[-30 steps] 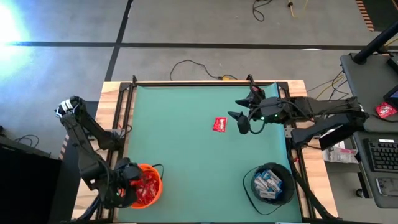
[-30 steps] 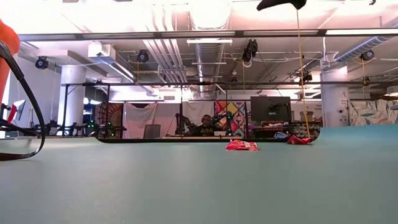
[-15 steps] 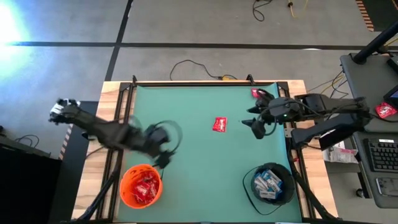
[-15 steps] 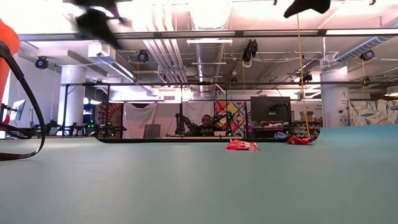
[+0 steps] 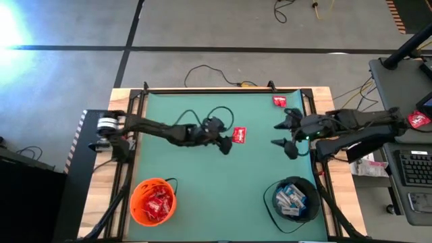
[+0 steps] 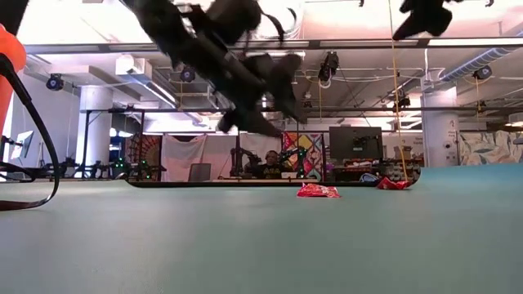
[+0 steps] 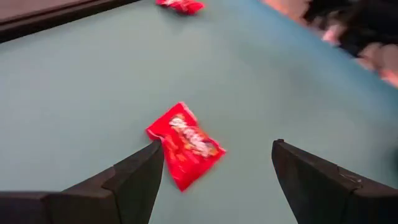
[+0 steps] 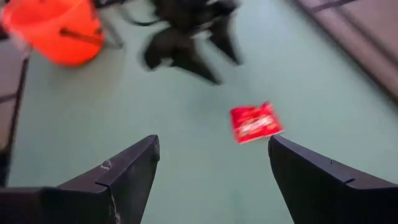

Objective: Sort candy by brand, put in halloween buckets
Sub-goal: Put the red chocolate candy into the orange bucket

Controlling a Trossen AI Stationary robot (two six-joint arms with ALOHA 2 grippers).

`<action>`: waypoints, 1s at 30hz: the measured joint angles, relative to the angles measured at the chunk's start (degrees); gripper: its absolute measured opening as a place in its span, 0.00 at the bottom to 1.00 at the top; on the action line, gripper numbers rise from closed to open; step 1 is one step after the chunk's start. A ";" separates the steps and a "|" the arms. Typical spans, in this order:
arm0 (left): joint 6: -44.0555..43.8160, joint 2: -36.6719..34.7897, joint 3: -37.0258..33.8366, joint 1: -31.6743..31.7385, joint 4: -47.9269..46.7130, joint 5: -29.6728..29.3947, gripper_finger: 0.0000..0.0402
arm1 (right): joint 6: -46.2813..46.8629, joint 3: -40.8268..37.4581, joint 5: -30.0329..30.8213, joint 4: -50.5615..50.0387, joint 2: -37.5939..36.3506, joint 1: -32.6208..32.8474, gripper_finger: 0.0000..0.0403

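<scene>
One red candy (image 5: 238,135) lies flat on the green mat near the table's middle; it also shows as candy (image 7: 185,144) and candy (image 8: 255,121). My left gripper (image 5: 227,138) hovers open just left of it, above the mat, with the candy ahead between its fingers (image 7: 134,177). My right gripper (image 5: 279,135) hangs open to the candy's right, empty. A second red candy (image 5: 279,101) lies by the far right corner. The orange bucket (image 5: 154,201) holds red candies near left. The black bucket (image 5: 291,199) holds blue-and-white candies near right.
The green mat is framed by a dark rail and wooden edges (image 5: 121,101). In the low view both red candies (image 6: 318,191) sit far back, with the orange bucket's side and wire handle (image 6: 33,163) at the left. A desk with a keyboard (image 5: 412,169) stands right of the table.
My left arm has swung fast from over the orange bucket, up and across toward the table's middle, and now reaches out to the red candy. My right gripper has drawn back from that candy toward the table's right edge. The candies have not moved.
</scene>
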 joint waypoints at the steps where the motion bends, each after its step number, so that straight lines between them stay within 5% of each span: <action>1: -0.04 1.93 0.66 0.03 0.73 -1.20 0.70 | -0.28 -1.36 -1.54 1.17 0.16 0.00 0.73; 13: 6.42 24.84 14.14 2.47 6.20 -5.21 0.70 | 10.93 -9.27 -1.66 2.03 0.34 -0.03 0.73; 20: 4.81 30.69 21.98 2.38 -1.41 -6.95 0.67 | 14.69 -8.88 -1.73 0.21 0.33 -0.02 0.73; 24: 7.09 30.41 22.43 1.46 -5.37 -6.84 0.53 | 12.91 -6.09 -1.03 -3.20 0.39 -0.02 0.73; 30: 6.61 26.47 22.09 0.69 -12.25 -1.66 0.14 | 8.96 0.93 -0.62 -12.30 1.09 -0.02 0.73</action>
